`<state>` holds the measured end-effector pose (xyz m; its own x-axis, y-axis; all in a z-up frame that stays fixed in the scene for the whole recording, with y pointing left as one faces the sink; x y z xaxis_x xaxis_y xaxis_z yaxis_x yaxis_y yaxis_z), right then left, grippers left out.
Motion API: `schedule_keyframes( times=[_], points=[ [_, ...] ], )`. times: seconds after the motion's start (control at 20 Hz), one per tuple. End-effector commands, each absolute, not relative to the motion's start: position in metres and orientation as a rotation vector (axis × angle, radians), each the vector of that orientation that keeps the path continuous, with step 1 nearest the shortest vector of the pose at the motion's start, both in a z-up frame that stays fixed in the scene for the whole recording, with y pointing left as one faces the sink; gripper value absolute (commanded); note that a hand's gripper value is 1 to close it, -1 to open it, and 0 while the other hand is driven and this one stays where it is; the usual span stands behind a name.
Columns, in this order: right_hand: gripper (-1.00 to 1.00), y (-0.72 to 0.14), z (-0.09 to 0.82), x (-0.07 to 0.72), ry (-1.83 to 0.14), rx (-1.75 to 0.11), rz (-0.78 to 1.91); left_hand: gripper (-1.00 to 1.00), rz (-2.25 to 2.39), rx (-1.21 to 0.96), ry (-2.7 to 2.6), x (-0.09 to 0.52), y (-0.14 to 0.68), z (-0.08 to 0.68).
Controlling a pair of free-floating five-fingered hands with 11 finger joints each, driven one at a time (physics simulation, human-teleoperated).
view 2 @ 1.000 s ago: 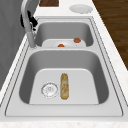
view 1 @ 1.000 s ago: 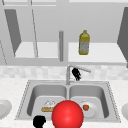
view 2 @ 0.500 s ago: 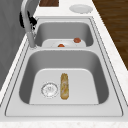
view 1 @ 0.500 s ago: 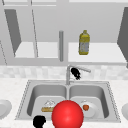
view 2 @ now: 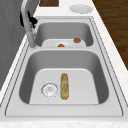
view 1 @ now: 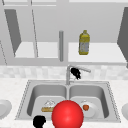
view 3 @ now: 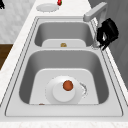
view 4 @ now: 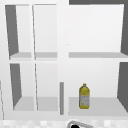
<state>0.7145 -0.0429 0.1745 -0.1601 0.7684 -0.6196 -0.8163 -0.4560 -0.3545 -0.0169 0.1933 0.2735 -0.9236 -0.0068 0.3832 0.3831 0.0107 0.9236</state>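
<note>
The right hand (view 1: 75,73) hung at the faucet (view 1: 78,68), just under its spout at the far edge of the sink (view 1: 110,100); its fingers pointed down, but whether they gripped the spout could not be told. The left hand (view 1: 39,121) hovered at the sink's near rim, fingers unclear, beside a red ball (view 1: 67,115). A yellow bottle (view 1: 84,42) stood on the shelf above.

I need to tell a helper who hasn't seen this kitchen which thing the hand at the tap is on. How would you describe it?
Start at the double sink set in the pale counter. From the ridge between its two basins rises a grey metal faucet, and the right hand sits against its spout, fingers curled. It is the one tall, bent pipe there; the bread, plate and orange-red ball lie low in the basins.
</note>
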Motion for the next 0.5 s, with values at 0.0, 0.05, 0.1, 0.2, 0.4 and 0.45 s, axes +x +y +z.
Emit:
schedule_keyframes(
  times=[0.0, 0.05, 0.1, 0.2, 0.4, 0.45],
  points=[
    [1.0, -0.032, 0.178, 0.714, 0.037, -0.846, 1.776, 0.0, -1.993, -0.39, -2.012, -0.017, 0.193, 0.274],
    [1.0, -0.031, 0.178, 0.715, 0.042, -0.85, 1.775, 0.0, -1.993, -0.39, -2.012, -0.017, 0.193, 0.274],
    [1.0, -0.03, 0.18, 0.715, 0.044, -0.854, 1.773, 0.0, -1.993, -0.39, -2.012, -0.017, 0.193, 0.274],
    [1.0, -0.03, 0.184, 0.716, 0.072, -0.864, 1.775, 0.0, -1.993, -0.39, -2.012, -0.017, 0.193, 0.274],
    [1.0, -0.042, 0.187, 0.715, 0.165, -0.989, 1.797, 0.0, -1.993, -0.39, -2.012, -0.017, 0.193, 0.274],
    [1.0, -0.038, 0.187, 0.714, 0.163, -0.992, 1.799, 0.0, -1.993, -0.39, -2.012, -0.017, 0.193, 0.274]
  ],
)
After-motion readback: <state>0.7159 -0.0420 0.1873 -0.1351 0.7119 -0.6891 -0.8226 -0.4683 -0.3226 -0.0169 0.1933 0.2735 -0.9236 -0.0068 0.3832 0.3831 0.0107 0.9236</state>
